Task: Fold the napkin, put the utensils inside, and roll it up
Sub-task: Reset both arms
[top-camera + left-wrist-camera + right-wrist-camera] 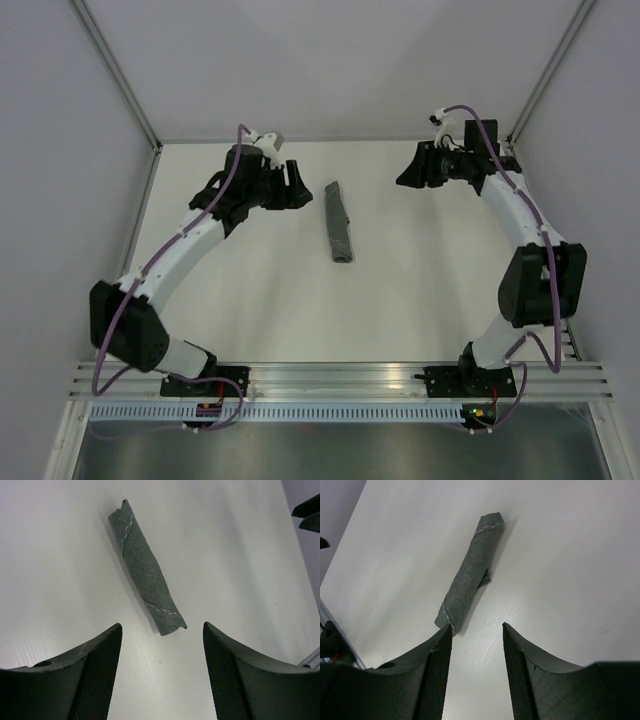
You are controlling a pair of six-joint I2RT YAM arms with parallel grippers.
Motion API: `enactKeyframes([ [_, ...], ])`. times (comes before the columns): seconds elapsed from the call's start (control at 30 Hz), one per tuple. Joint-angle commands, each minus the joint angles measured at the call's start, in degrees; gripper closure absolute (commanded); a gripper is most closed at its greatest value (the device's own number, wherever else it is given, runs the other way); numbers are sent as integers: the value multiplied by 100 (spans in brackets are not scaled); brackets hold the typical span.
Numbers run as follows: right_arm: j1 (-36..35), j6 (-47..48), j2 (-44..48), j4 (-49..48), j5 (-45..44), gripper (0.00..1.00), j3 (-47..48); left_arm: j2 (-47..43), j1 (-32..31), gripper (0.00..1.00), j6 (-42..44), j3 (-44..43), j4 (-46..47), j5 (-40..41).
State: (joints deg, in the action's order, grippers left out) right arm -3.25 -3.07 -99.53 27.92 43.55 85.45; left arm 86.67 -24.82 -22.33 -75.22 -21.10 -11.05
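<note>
**Rolled napkin lay between two empty pincers**

Your dark charcoal-grey fabric napkin (339,223) lay rolled into a tube near the middle of the white desk (400,300). Your left pincer (297,187) sat at its 10 o'clock, spread wide and empty. Your right pincer (408,168) sat at 2 o'clock, parted less widely, gripping nothing.

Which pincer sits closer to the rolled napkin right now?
Left. The left pincer hangs open just left of the napkin; the right pincer sits open farther off on its right.
</note>
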Motion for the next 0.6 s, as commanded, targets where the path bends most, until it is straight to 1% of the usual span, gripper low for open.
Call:
enactKeyframes([
  [0.0,288,745,986,266,-224,48,-405,-1194,21,28,343,848,98,50],
  [0.03,368,807,1162,292,-224,47,-563,-1649,30,28,360,964,37,76],
  [0.1,622,1018,1602,441,-311,46,-669,-2030,30,28,396,1236,-156,120],
  [0.13,667,1062,1751,468,-373,46,-800,-2380,30,28,413,1307,-209,173],
  [0.17,693,1089,2039,469,-461,45,-880,-2531,30,27,422,1369,-271,217],
  [0.23,755,1168,2305,433,-619,41,-1108,-2786,30,25,431,1475,-385,287],
  [0.27,755,1168,2524,433,-654,38,-1179,-2918,30,25,440,1466,-438,287],
  [0.37,755,1177,2788,494,-760,37,-1347,-3094,30,25,449,1431,-561,209],
  [0.57,755,1134,2982,487,-919,36,-1531,-3209,30,25,457,1440,-597,112],
])
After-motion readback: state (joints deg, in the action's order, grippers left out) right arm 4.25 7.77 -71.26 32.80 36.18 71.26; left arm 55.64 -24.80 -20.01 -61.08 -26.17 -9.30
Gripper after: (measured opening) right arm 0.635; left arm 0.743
